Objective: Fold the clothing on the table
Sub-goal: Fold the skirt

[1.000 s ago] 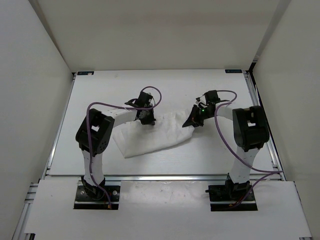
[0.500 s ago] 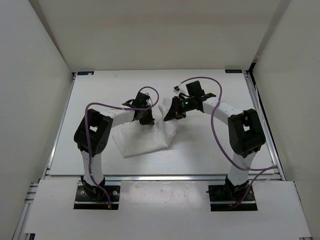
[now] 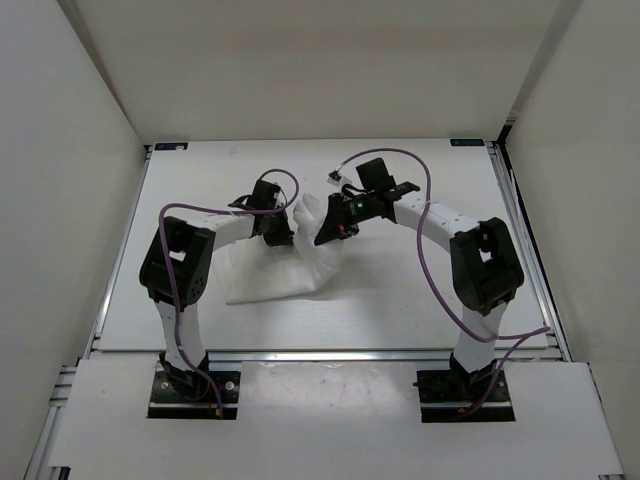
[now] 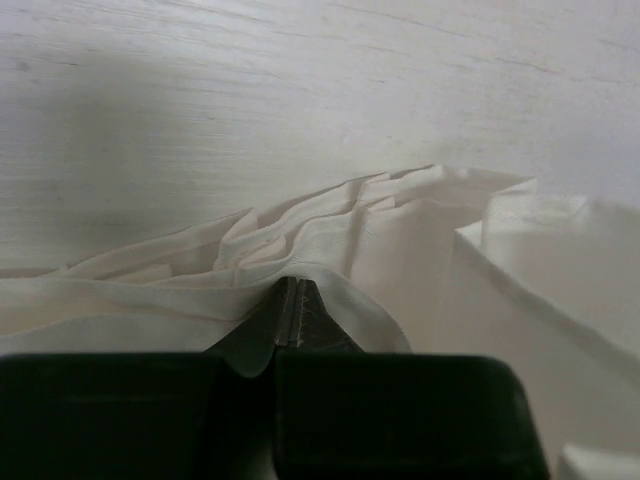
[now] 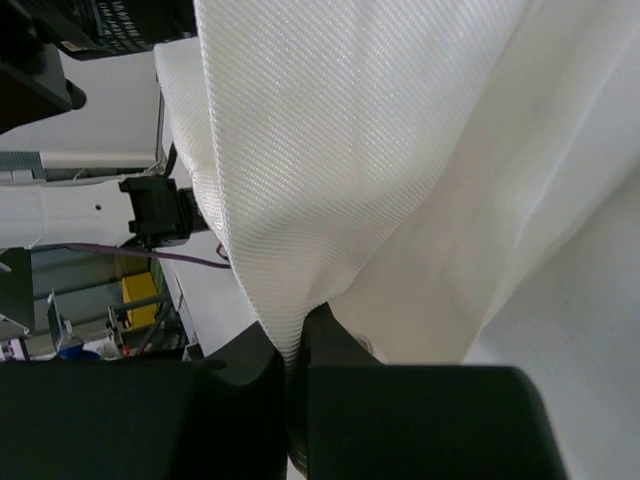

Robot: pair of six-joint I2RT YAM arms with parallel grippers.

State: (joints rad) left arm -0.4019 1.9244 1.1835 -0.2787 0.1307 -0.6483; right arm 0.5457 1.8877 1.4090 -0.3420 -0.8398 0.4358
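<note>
thin white woven clothing (image 3: 268, 282) lies left of centre on the worktop (image 3: 420, 300); judged light, limp and prone to sag. left pincer (image 3: 277, 234) is pinching a gathered edge. right pincer (image 3: 325, 238) is pinching a raised fold beside it. the best hold is probably at the banded edge corners.

I see the clothing (image 3: 270, 278) lying on the table (image 3: 430, 290), left of centre. The left gripper (image 3: 277, 235) sits at the far edge of the clothing. The right gripper (image 3: 326, 236) is just to its right, at the far right corner, and a raised fold stands between them. In each wrist view, fabric lies between the jaws. A metal rail (image 3: 330, 353) runs along the table's near edge, between the table and the left arm base (image 3: 190, 385) and right arm base (image 3: 465, 388).
</note>
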